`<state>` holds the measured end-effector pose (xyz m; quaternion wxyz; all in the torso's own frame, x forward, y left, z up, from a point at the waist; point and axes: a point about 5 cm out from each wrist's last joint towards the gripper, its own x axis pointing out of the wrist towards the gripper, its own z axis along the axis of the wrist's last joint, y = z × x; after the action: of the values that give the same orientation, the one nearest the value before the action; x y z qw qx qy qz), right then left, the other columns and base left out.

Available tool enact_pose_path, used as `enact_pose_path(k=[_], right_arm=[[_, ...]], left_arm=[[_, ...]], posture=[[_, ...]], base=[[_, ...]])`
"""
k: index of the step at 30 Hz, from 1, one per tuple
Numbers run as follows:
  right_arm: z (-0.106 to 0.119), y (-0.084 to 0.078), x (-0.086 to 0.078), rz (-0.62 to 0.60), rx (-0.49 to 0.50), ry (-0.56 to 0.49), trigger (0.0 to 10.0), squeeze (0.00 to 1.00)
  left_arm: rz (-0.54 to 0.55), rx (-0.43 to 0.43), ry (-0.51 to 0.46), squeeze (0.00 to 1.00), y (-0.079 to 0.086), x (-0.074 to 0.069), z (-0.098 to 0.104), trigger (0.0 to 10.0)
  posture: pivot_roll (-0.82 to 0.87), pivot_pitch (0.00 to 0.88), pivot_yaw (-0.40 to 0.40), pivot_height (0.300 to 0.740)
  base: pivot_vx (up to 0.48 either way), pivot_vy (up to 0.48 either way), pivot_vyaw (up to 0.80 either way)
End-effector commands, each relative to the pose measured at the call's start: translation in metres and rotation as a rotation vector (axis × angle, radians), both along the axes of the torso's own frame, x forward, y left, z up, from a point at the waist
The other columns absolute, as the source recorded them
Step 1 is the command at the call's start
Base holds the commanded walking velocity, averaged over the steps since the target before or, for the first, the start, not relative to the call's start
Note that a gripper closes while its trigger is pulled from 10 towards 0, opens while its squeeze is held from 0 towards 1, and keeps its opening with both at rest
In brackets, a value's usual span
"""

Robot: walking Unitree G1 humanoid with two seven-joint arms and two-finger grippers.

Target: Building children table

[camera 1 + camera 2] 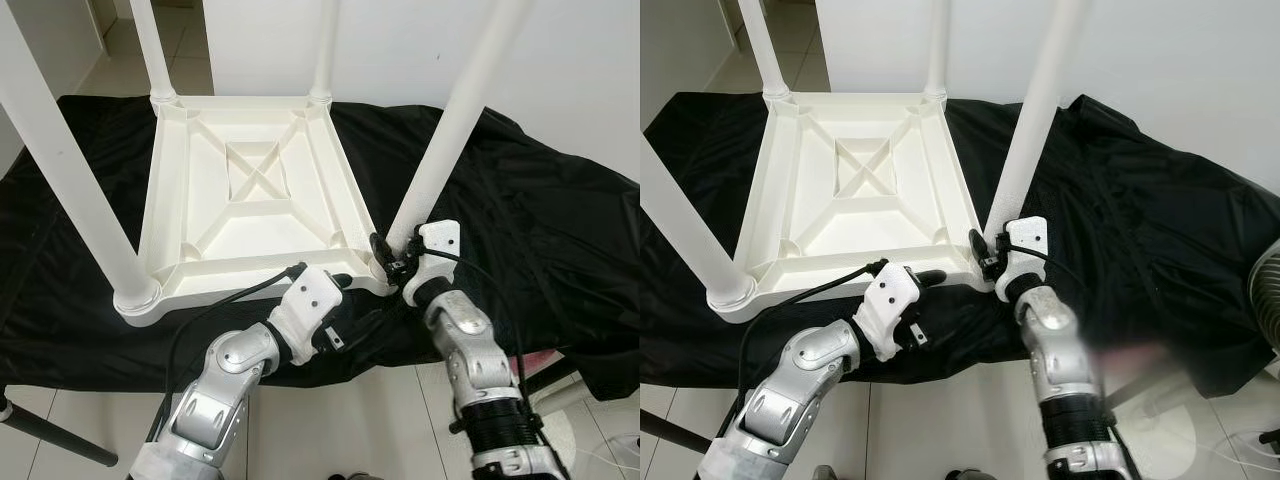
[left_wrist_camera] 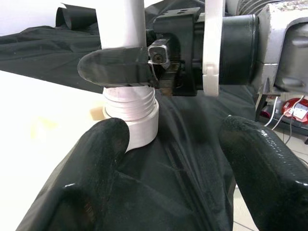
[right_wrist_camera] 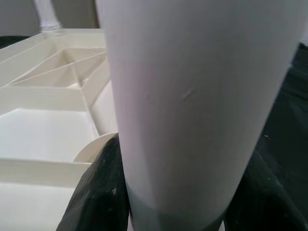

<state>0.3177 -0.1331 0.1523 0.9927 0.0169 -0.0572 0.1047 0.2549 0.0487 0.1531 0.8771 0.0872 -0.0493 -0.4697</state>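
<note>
Children table (image 1: pixel 250 190): white plastic, inverted on a black cloth (image 1: pixel 540 220), four legs pointing up.
Near-right leg (image 1: pixel 455 120): only partly screwed into its corner socket, threaded base visible in the left wrist view.
Right end effector (image 1: pixel 390 252): fingers clamped around the base of the near-right leg.
Left end effector (image 1: pixel 335 283): fingers spread wide, holding nothing, at the table's near edge beside that corner.

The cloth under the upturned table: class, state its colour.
Black. The cloth is plain, with no pattern, and shows best in the left eye view, spread beneath the white table.
</note>
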Motion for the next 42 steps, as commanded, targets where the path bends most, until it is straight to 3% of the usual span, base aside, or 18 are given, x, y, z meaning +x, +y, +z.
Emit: enact_pose_path(k=[1, 8, 13, 21, 22, 42], right_arm=[[-0.007, 0.001, -0.004, -0.049, 0.012, 0.042, 10.0, 0.0], [-0.006, 0.032, -0.013, -0.201, 0.116, 0.079, 10.0, 0.0], [-0.004, 0.039, -0.015, -0.194, 0.124, 0.081, 10.0, 0.0], [0.004, 0.036, -0.016, -0.172, 0.106, 0.02, 10.0, 0.0], [0.005, 0.035, -0.016, -0.158, 0.105, 0.012, 10.0, 1.0], [-0.003, 0.0, -0.019, -0.021, 0.08, -0.013, 10.0, 1.0]], left_arm=[[0.039, 0.004, 0.012, 0.0, -0.001, 0.001, -0.006, 10.0], [0.037, 0.006, 0.009, 0.0, -0.001, 0.002, -0.005, 10.0], [0.036, 0.006, 0.009, 0.0, -0.001, 0.003, -0.005, 10.0], [0.04, 0.004, 0.008, 0.0, -0.002, 0.004, -0.004, 10.0], [0.041, 0.002, 0.009, 0.0, -0.002, 0.003, -0.004, 10.0], [0.063, -0.012, 0.007, 0.0, -0.001, 0.005, -0.003, 10.0]], posture=[[-0.03, 0.064, -0.068, 0.74], [-0.03, 0.062, -0.062, 0.74], [-0.03, 0.063, -0.06, 0.74], [-0.03, 0.071, -0.064, 0.74], [-0.03, 0.071, -0.064, 0.74], [-0.03, 0.088, -0.07, 0.74]], base=[[0.0, 0.0, 0.0], [0.0, 0.0, 0.0], [0.0, 0.0, 0.0], [0.0, 0.0, 0.0], [0.0, 0.0, 0.0], [0.0, 0.0, 0.0]])
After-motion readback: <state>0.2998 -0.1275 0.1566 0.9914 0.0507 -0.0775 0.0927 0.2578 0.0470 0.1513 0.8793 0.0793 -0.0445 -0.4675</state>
